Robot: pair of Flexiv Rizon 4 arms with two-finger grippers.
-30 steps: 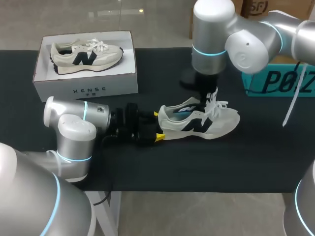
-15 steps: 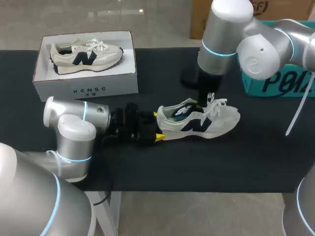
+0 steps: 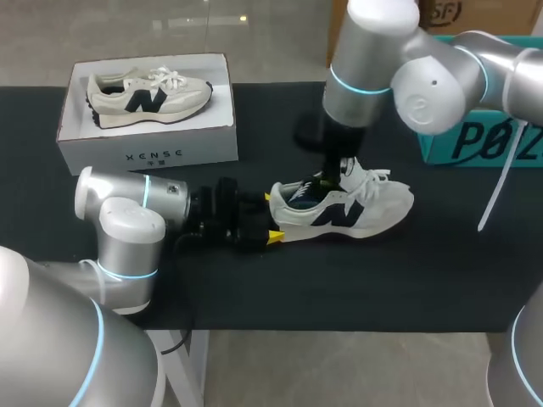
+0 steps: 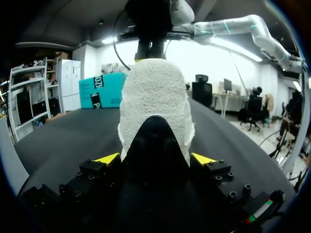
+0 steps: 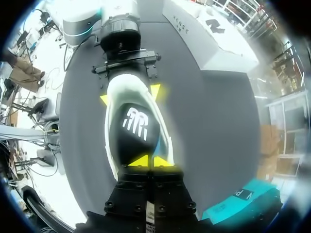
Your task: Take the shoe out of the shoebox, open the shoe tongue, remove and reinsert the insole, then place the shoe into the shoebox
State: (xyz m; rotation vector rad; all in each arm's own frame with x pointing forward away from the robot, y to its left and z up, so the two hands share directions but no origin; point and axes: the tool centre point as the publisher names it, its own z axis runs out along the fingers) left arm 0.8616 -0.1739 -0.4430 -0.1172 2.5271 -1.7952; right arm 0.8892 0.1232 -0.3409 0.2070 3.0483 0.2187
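Gripped at two places, sole-down on black.
Clamps the heel of the shoe from both sides with the left gripper; pinches the dark insole at the shoe's mouth with the right gripper, tips pressed close. Stands on the black table, well apart from the white shoebox holding a second shoe; teal box far right.

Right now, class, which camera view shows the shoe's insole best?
The right wrist view: it looks straight down on the dark insole lying in the shoe. The head view shows only a sliver of it. The left wrist view shows just the shoe's heel, so the insole is hidden.
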